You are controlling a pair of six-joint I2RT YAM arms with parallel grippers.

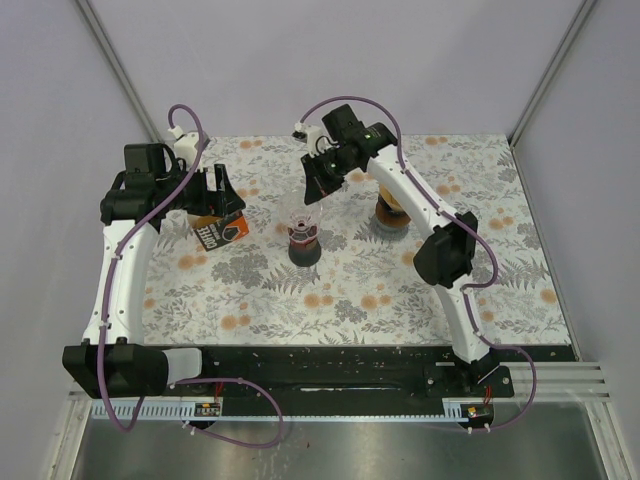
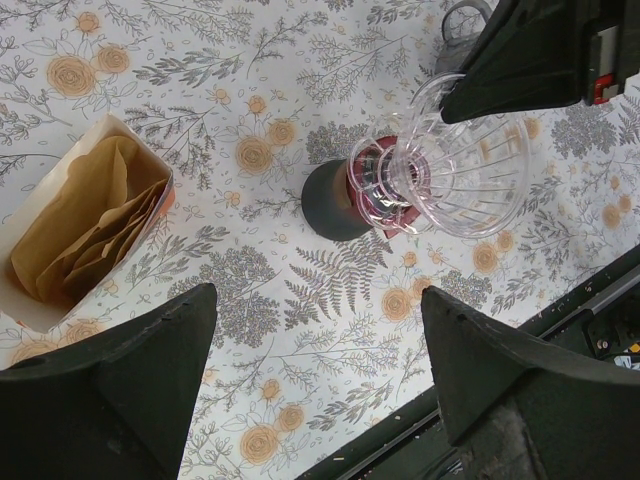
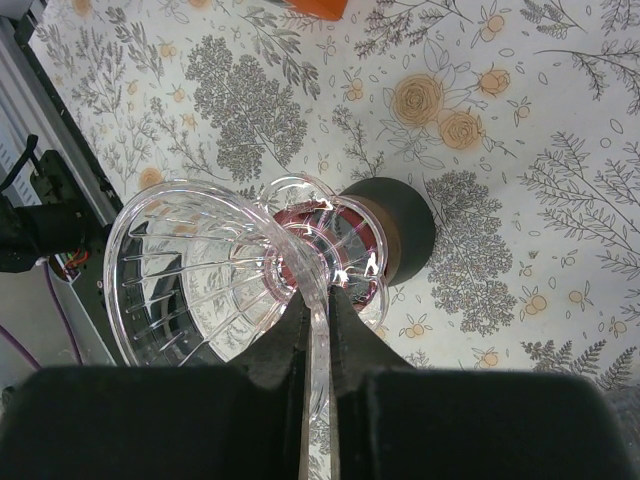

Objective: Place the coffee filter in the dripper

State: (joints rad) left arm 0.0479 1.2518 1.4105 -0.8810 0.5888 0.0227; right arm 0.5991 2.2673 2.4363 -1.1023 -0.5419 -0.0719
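Observation:
A clear ribbed glass dripper (image 1: 302,224) sits on a dark mug (image 1: 304,250) at mid-table. It shows in the left wrist view (image 2: 462,165) and the right wrist view (image 3: 200,285). My right gripper (image 1: 316,188) is shut on the dripper's rim. A white and orange box (image 1: 217,229) holds several brown paper coffee filters (image 2: 85,225). My left gripper (image 1: 222,190) is open and empty, just above and behind that box, with the box at its left in the left wrist view (image 2: 310,330).
A brown jar-like object (image 1: 392,213) stands right of the dripper, partly hidden by the right arm. The mug shows in the left wrist view (image 2: 330,200). The table's black front rail (image 1: 330,370) runs along the near edge.

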